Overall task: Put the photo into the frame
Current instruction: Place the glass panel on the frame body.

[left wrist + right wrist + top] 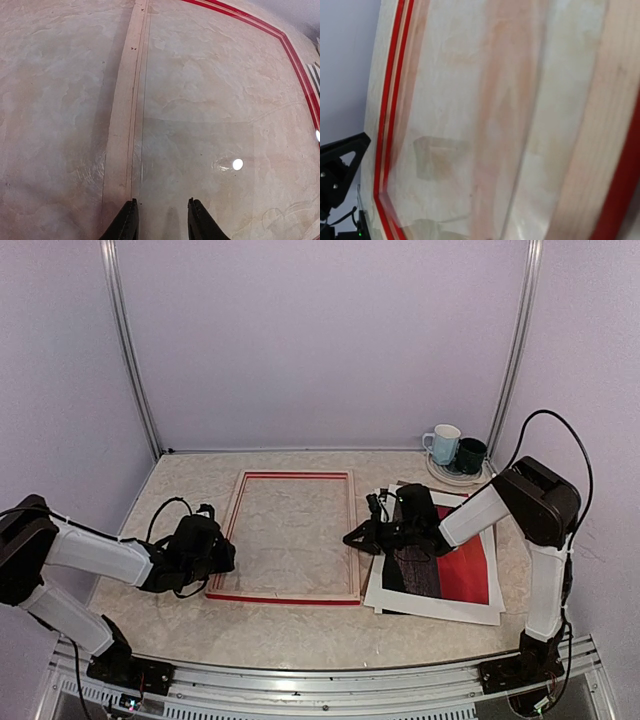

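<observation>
**Overhead and wrist views, frame on the counter.** The frame (285, 597) lay flat at the centre of the counter (290, 635), pale wood uppermost, with red showing along its outer edges. The counter's marbled surface was visible through its opening.

The photo (465, 575) lay picture side up at 3 o'clock from the frame, just beside its right rail and outside it. Part of it was covered by the right arm.

The left gripper (222, 558) sat low at the frame's 9 o'clock rail, near the lower corner. In the left wrist view its fingers (125, 222) stood partly apart with nothing between them. One finger was over the pale rail (122, 125) and the other was over the inside of the frame.

The right gripper (352, 538) reached from above the photo to the frame's 3 o'clock rail, and its jaws were closed. Whether it touched or held the rail could not be told. The right wrist view showed the frame (600, 125) at close range.

A white mug (443, 443) and a dark mug (471, 454) stood together at 1 o'clock, in the counter's far right corner.
</observation>
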Robot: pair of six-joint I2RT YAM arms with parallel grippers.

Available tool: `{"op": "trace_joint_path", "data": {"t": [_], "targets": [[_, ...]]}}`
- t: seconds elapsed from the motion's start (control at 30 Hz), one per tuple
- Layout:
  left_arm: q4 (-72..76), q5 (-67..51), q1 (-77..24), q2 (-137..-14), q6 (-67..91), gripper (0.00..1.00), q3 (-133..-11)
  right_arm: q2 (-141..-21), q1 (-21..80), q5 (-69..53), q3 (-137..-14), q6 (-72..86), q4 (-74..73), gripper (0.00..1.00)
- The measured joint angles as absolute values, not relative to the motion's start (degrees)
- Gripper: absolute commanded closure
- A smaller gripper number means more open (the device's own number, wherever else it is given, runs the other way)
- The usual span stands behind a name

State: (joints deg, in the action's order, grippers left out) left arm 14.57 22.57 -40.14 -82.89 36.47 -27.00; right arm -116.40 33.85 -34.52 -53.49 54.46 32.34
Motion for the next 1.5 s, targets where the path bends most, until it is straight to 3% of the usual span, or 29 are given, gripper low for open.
{"op": "trace_joint_path", "data": {"t": [0.2, 0.37, 0.57, 0.93, 1.5], "targets": [[13.52, 23.24, -40.14, -81.47, 37.47, 0.44, -26.33, -117.62, 33.85, -34.28, -52.64, 56.10, 34.68, 0.95], [11.25, 24.64, -40.01, -77.80, 39.22, 0.39, -26.33, -118.52, 34.02, -34.72, -52.66, 57.12, 36.67, 0.94], [8.27, 26.17, -37.65, -75.61, 41.54, 0.37, -26.35, -119.28, 34.02, -35.55, -52.82, 58.39, 38.26, 0.87], [7.14, 25.41, -34.79, -81.91, 43.35, 0.38, -26.06, -120.51, 34.02, -38.72, -53.34, 61.06, 40.71, 0.86], [9.32, 21.06, -34.09, -80.95, 43.64, 0.44, -24.03, -122.39, 34.02, -44.69, -58.70, 63.24, 37.45, 1.00]]}}
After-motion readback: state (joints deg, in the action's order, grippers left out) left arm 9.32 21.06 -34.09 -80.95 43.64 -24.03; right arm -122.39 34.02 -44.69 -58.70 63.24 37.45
